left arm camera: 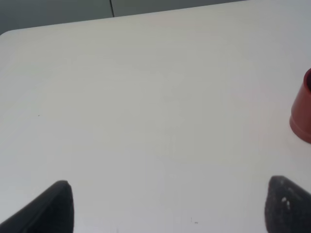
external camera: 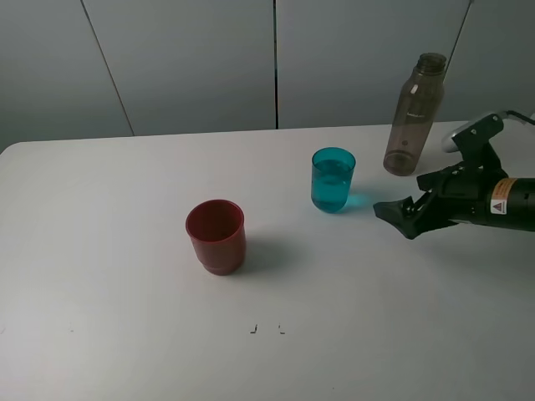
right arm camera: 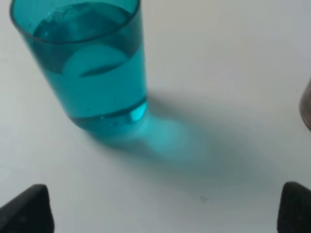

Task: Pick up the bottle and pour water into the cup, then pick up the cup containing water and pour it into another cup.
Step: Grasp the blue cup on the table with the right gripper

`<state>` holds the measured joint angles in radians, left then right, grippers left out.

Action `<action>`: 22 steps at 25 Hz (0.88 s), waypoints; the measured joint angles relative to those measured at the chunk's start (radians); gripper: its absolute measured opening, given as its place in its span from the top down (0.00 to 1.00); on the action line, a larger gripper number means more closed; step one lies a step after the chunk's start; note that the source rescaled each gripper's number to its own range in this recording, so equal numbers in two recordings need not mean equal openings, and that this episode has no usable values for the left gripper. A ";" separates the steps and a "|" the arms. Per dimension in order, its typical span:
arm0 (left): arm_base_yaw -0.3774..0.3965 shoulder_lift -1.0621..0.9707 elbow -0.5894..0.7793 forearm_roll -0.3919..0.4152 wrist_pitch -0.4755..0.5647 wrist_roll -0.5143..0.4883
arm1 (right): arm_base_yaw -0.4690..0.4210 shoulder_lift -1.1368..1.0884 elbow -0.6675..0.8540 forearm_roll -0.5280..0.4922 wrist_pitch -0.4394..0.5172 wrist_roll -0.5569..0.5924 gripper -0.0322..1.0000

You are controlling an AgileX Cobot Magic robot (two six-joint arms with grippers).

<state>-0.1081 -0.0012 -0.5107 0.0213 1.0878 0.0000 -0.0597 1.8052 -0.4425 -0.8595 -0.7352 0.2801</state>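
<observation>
Cup (right arm camera: 82, 68) just ahead of right fingers (right arm camera: 26, 211)

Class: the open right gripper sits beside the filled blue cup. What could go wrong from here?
1. The blue cup is well filled, so a nudge from the right gripper while closing could tip it or slop water out.
2. The red cup stands well apart to the left; carrying may spill.
3. The uncapped bottle stands close behind the gripper and could get knocked over.

An uncapped smoky bottle (external camera: 414, 114) stands at the back; a water-filled teal cup (external camera: 333, 180) stands nearby; a red cup (external camera: 216, 236) stands apart, nearer the front.
</observation>
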 joint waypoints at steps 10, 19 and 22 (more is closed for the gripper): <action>0.000 0.000 0.000 0.000 0.000 0.007 | 0.077 0.224 -0.111 0.052 -0.050 -0.108 0.00; 0.000 0.000 0.000 0.000 0.000 0.000 | 0.104 0.292 -0.141 0.101 -0.216 -0.147 0.00; 0.000 0.000 0.000 0.000 0.000 0.000 | 0.122 0.313 -0.172 0.118 -0.225 -0.161 0.00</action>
<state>-0.1081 -0.0012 -0.5107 0.0213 1.0878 0.0000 0.0624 2.1185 -0.6147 -0.7416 -0.9600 0.1188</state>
